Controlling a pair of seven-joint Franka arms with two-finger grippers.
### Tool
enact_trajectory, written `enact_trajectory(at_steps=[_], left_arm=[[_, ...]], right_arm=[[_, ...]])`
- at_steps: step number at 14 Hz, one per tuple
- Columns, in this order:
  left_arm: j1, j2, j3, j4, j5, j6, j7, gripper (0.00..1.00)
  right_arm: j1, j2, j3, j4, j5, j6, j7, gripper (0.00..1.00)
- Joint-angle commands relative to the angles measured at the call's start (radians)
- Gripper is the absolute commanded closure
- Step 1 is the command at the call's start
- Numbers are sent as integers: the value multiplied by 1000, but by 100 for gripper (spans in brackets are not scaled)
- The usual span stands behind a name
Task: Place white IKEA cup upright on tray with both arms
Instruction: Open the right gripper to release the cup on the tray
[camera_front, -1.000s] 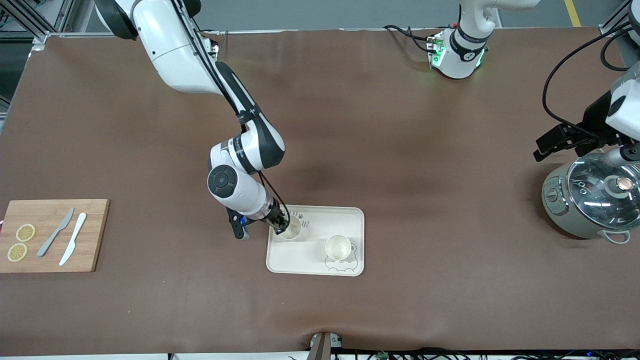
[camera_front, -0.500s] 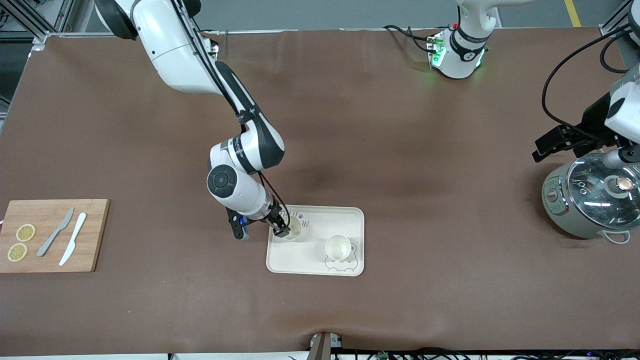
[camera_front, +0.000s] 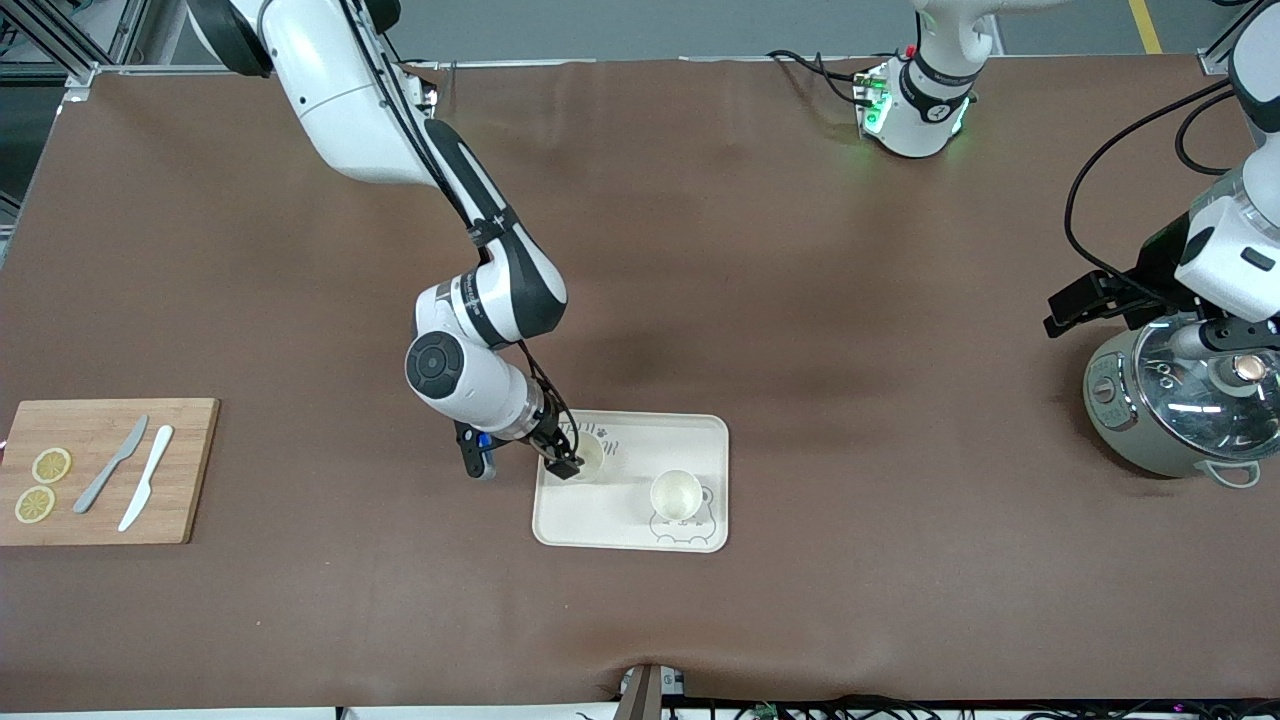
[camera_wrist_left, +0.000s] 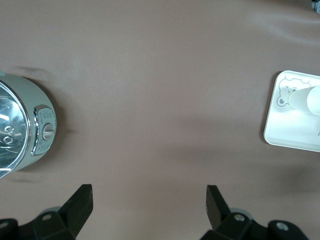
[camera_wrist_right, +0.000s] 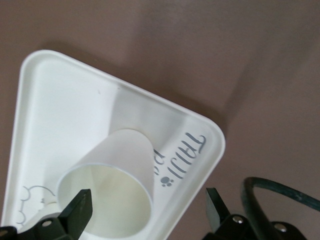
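The cream tray (camera_front: 632, 520) is sitting on the brown desk (camera_front: 800, 300), near the front camera and about midway between the two ends. Two white cups are standing upright in it, mouths up, and both are looking empty inside. One cup (camera_front: 589, 456) is standing in the tray's corner toward the right arm's end, next to the grey lettering (camera_wrist_right: 184, 159). The other cup (camera_front: 676, 493) is standing nearer the front camera, on the bear drawing (camera_front: 680, 527).

The right hand (camera_front: 566, 455) is hanging just over the first cup, and its fingers are spread wide on each side of the rim, not squeezing it.

The left hand (camera_front: 1085, 305) is waiting in the air at the left arm's end of the desk, beside a grey cooker (camera_front: 1180, 405) with a shiny glass lid (camera_front: 1205, 385). Its fingers are spread wide too, and it is holding nothing.

At the right arm's end, a wooden board (camera_front: 105, 470) is carrying two lemon slices (camera_front: 42, 484), a grey knife (camera_front: 110, 464) and a white knife (camera_front: 146, 477).
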Motion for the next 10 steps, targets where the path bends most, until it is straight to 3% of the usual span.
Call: enact_trajectory(at_steps=[1, 4, 10], left_arm=[[13, -12, -13, 16, 25, -54, -7, 0], [12, -12, -14, 24, 65, -57, 1, 0], [9, 6, -13, 67, 77, -45, 8, 0]], right_arm=[[-8, -57, -9, 12, 14, -98, -3, 0], [-14, -63, -11, 107, 11, -223, 0, 0], [-61, -65, -12, 211, -26, -228, -96, 0]])
